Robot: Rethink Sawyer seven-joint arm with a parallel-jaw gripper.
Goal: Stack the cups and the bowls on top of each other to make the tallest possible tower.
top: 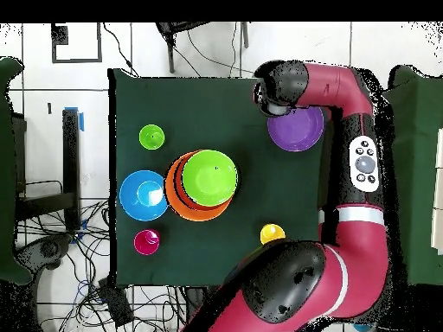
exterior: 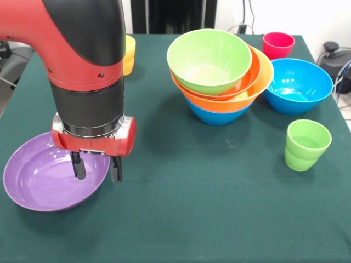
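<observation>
The wide, glossy purple plastic bowl point(exterior: 46, 178) sits upright, mouth up, at the dark green table point(exterior: 192, 219)'s seven-o'clock corner in the front view, nearly on the edge. The gripper point(exterior: 97, 167) hangs above the table just beside the bowl, fingers spread and empty. Open cloth stretches across the near half. At one o'clock leans the tower point(exterior: 222, 74): blue bowl lowest, yellow-orange, orange-red, lime green on top, tilted toward nine o'clock. Just beside it stands a separate blue bowl point(exterior: 299, 85); the light green tumbler point(exterior: 306, 144) stands alone at three o'clock.
</observation>
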